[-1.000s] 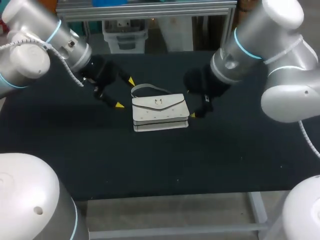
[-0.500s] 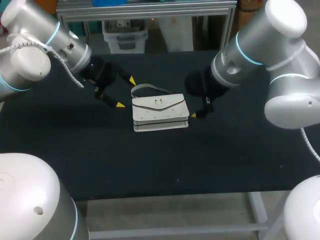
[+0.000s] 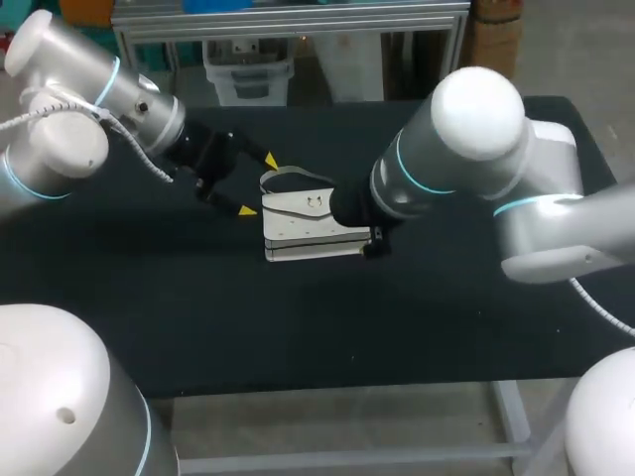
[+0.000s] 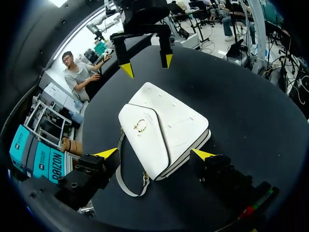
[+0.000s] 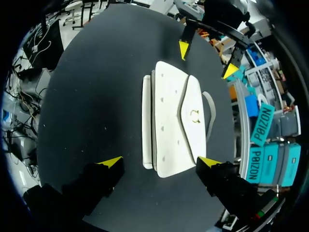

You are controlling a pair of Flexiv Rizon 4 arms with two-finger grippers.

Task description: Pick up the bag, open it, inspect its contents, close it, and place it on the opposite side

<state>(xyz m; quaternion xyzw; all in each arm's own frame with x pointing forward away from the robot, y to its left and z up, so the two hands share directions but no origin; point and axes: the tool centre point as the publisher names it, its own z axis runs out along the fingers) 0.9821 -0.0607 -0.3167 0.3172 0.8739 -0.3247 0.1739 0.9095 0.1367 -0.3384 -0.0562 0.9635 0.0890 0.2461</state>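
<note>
Both grippers bracket the white bag, and neither one grips it.
On the black table (image 3: pixel 298 327) the bag (image 3: pixel 310 226) lies flat mid-table, flap closed, ring clasp (image 4: pixel 140 126) facing up. The right gripper (image 5: pixel 159 162) straddles one short end with its yellow tips spread wide: one tip sits just beside the bag's edge (contact hard to call), the other clear of it. Farther back, the left gripper (image 3: pixel 259 185) brackets the opposite end, jaws wide too, clamped on nothing.
</note>
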